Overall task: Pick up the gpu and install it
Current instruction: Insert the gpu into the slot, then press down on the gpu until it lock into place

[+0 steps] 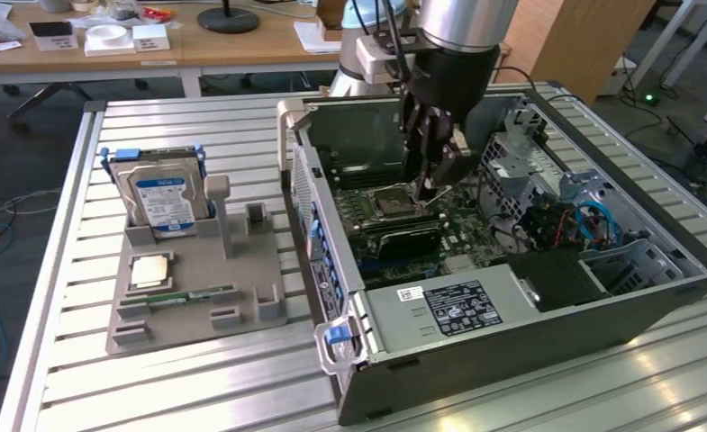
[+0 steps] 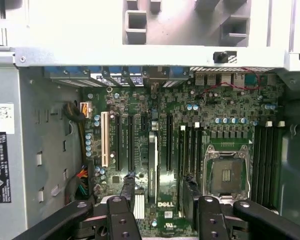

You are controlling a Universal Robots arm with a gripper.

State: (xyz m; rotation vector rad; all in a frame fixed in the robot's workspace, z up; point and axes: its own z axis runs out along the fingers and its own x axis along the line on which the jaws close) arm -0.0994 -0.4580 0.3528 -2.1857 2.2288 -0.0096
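inside open computer case (image 1: 641,297), above motherboard (image 2: 140,125), i see gripper (image 1: 431,184) spread wide, empty; gpu (image 1: 403,236) seated upright beside cpu socket (image 2: 226,176).

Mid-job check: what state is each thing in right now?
gripper: open, inside the case above the gpu.
gpu: on edge on the motherboard, not gripped.
computer case: lying down, side open.
hard drive: upright in the gray holder.
RAM stick: on edge in the holder.
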